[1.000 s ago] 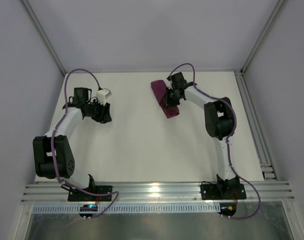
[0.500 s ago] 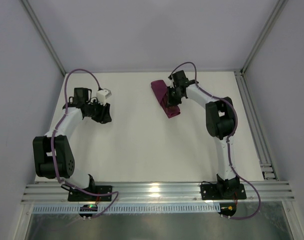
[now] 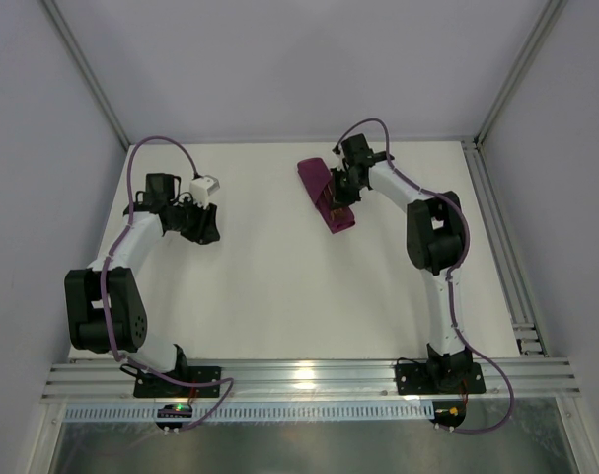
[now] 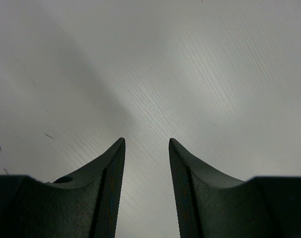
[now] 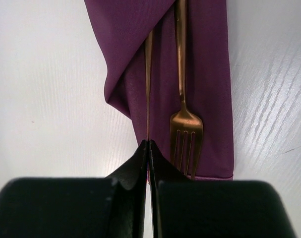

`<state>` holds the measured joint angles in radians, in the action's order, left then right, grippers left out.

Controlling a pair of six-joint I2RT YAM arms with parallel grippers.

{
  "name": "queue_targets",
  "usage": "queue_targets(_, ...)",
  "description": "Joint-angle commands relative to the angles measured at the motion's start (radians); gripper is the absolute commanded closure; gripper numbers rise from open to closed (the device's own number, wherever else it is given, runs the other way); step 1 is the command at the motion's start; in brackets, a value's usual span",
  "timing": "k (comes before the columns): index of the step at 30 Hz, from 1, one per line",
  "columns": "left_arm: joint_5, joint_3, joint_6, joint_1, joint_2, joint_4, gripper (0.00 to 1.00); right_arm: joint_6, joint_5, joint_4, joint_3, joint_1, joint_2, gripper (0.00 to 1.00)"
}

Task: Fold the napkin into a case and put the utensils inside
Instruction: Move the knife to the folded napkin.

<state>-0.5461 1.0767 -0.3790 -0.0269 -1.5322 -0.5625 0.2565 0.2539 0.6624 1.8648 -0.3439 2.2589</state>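
The magenta-purple case (image 3: 323,194) lies at the back middle of the table as a narrow oblong with a diagonal flap; it fills the top of the right wrist view (image 5: 210,74). The copper fork (image 5: 185,119) lies on it, its handle running under the flap. The thin copper knife (image 5: 148,84) lies edge-on beside the fork, its far end under the flap. My right gripper (image 5: 149,144) is shut on the knife's near end, over the case (image 3: 340,188). My left gripper (image 4: 146,144) is open and empty over bare table at the far left (image 3: 202,229).
A metal rail (image 3: 506,247) runs along the table's right edge. An aluminium frame bar (image 3: 299,375) crosses the near edge at the arm bases. Grey walls close in the back and sides.
My right gripper has shifted slightly toward the back right along the case. The left arm has not moved.
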Motion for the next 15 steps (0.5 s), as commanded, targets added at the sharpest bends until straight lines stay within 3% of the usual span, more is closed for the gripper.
queue_targets(1,-0.025,0.028,-0.017,-0.007,0.007,-0.010,0.58,-0.016,0.016,0.013,0.039,0.008,0.024,0.96)
queue_targets(12,-0.026,0.028,-0.015,-0.007,0.015,-0.011,0.57,-0.013,-0.017,-0.001,0.019,0.014,0.054,0.96)
queue_targets(15,-0.031,0.029,-0.015,-0.007,0.015,-0.011,0.58,-0.010,-0.041,-0.009,0.007,0.014,0.038,0.91)
